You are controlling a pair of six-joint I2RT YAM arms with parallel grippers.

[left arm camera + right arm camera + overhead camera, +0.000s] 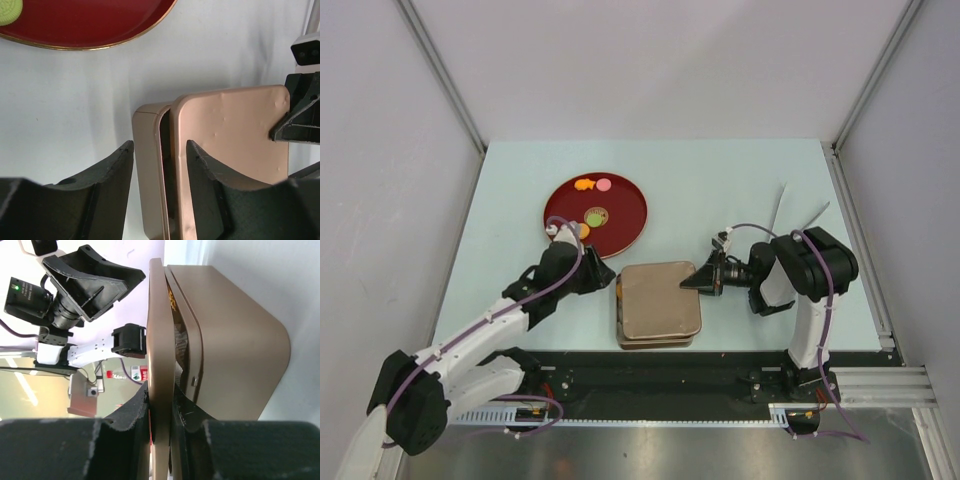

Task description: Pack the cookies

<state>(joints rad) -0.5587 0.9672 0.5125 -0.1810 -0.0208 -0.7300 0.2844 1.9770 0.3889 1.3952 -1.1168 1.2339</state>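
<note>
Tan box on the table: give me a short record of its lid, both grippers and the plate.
box: tan, at the table's near edge, between the arms
lid: ajar, gap showing along one side
right gripper: shut on the lid's edge
left gripper: open, fingers either side of the box's corner
red plate: holds orange, pink and green cookies

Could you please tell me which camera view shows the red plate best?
The top external view: the whole red plate shows, cookies on it. The left wrist view catches only part of its rim and part of a green cookie. The right wrist view shows none of it.
</note>
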